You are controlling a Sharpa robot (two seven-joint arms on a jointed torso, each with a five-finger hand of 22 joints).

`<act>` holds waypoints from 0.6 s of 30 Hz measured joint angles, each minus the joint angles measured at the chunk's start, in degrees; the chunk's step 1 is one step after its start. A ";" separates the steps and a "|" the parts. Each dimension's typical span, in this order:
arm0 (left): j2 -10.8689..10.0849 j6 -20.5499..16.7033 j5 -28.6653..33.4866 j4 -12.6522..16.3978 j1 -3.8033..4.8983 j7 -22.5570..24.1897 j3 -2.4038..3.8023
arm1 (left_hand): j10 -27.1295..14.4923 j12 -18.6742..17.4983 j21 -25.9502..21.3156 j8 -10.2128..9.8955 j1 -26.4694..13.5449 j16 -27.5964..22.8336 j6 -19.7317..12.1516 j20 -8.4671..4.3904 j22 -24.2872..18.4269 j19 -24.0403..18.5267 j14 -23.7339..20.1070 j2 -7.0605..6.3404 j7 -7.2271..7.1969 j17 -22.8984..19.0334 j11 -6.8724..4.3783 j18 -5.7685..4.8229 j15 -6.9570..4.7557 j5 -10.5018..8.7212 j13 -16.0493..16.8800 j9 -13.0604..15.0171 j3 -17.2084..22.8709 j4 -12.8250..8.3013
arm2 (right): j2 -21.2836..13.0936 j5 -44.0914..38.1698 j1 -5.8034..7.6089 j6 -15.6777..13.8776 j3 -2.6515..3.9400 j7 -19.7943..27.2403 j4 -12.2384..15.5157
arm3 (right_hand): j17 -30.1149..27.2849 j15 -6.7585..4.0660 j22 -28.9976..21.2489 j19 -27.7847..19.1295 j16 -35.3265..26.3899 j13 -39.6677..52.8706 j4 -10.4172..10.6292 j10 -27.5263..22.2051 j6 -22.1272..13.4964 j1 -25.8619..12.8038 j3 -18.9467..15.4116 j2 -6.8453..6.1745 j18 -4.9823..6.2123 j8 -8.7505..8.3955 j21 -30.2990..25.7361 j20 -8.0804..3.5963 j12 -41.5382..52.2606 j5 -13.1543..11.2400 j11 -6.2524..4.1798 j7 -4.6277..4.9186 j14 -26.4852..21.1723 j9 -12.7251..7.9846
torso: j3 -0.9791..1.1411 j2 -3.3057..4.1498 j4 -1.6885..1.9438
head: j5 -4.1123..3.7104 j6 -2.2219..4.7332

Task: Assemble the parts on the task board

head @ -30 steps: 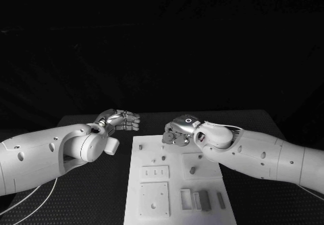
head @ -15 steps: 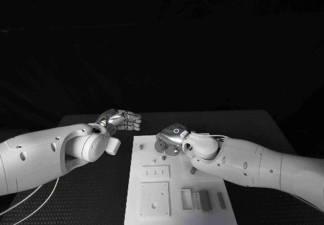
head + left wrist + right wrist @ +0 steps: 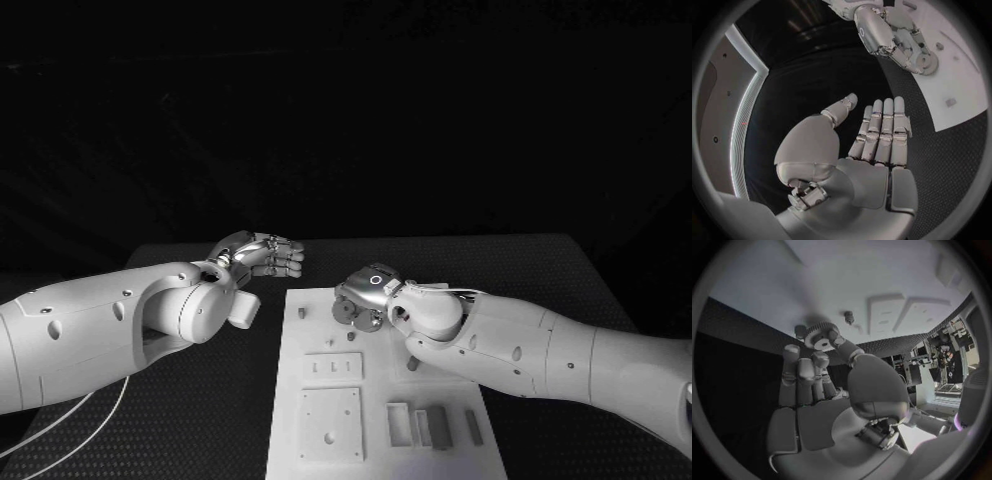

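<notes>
The right hand pinches a small, seemingly toothed grey gear; left hand empty, fingers extended.

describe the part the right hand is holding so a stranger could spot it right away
Start at the white task board in the middle of the black table, then follow the right hand over its far end. Pinched at its fingertips is a gear: round, toothed, holed in the centre, unlike the rectangular blocks at the near end.

The right hand and its arm cover part of the task board. The board's near end is cut off at the head view's bottom edge. Whether the gear touches the board cannot be told.
</notes>
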 measured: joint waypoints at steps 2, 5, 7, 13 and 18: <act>0.01 0.00 0.00 0.00 0.00 0.00 0.00 | 0.00 0.00 0.00 0.00 0.00 0.00 0.00 0.00 0.00 0.00 0.00 0.00 0.00 0.00 0.00 0.00 0.00 0.00 0.00 0.00 0.00 0.00 | 0.10 -0.06 0.00 0.00 -0.04 0.00 -0.10 | -0.04 -0.08 0.00 0.15 0.00 0.00 0.00 0.00 0.01 -0.04 0.00 -0.04 0.02 0.00 0.00 -0.06 0.00 0.00 0.00 -0.01 0.09 0.00 | 0.01 -0.01 0.00 | 0.02 -0.03; -0.04 0.01 0.00 0.00 0.00 0.00 0.00 | 0.00 0.00 0.00 0.00 0.00 0.00 0.00 0.00 0.00 0.00 0.00 0.00 0.00 0.00 0.00 0.00 0.00 0.00 0.00 0.00 0.00 0.00 | 0.16 -0.12 0.00 0.00 -0.05 0.01 -0.30 | -0.09 -0.13 0.00 0.29 0.00 0.00 0.00 0.01 0.11 -0.04 0.00 -0.04 0.06 0.00 0.00 -0.09 0.00 0.00 0.01 -0.11 0.15 0.00 | 0.01 -0.02 -0.01 | 0.03 -0.04; -0.05 0.01 0.00 0.00 0.00 0.00 0.00 | 0.00 0.00 0.00 0.00 0.00 0.00 0.00 0.00 0.00 0.00 0.00 0.00 0.00 0.00 0.00 0.00 0.00 0.00 0.00 0.00 0.00 0.00 | 0.19 -0.13 0.01 0.01 -0.05 0.05 -0.42 | -0.17 -0.13 0.00 0.29 0.00 0.00 0.00 0.01 0.12 -0.27 0.00 -0.27 0.09 0.00 0.00 -0.09 0.00 0.00 0.02 -0.12 0.16 0.00 | 0.02 -0.02 -0.04 | 0.03 -0.04; -0.10 0.02 0.00 0.02 0.00 0.00 0.00 | 0.00 0.00 0.00 0.00 0.00 -0.06 0.01 0.00 0.01 0.00 0.00 0.00 0.00 0.05 0.00 0.00 0.00 0.00 0.00 0.00 0.00 0.00 | 0.28 -0.15 0.08 0.03 -0.14 0.23 -0.81 | -0.26 -0.05 0.00 0.16 0.00 -0.06 0.00 0.11 0.18 -0.40 0.00 -0.41 0.11 0.00 0.00 -0.22 0.00 -0.02 0.10 -0.18 0.25 0.01 | 0.00 -0.02 -0.05 | -0.04 -0.15; -0.16 0.02 0.00 0.02 0.00 0.00 0.00 | 0.00 0.00 0.00 0.00 0.00 -0.22 0.01 0.00 0.05 0.00 0.00 0.00 0.01 0.07 0.00 0.00 0.00 0.00 0.00 0.00 0.00 0.00 | 0.32 -0.16 0.09 -0.02 -0.21 0.30 -0.84 | -0.26 -0.05 0.00 0.07 0.00 -0.06 0.00 0.11 0.18 -0.40 -0.01 -0.41 0.11 0.00 0.00 -0.31 -0.22 -0.07 0.11 -0.18 0.25 0.01 | 0.00 -0.02 -0.04 | -0.10 -0.20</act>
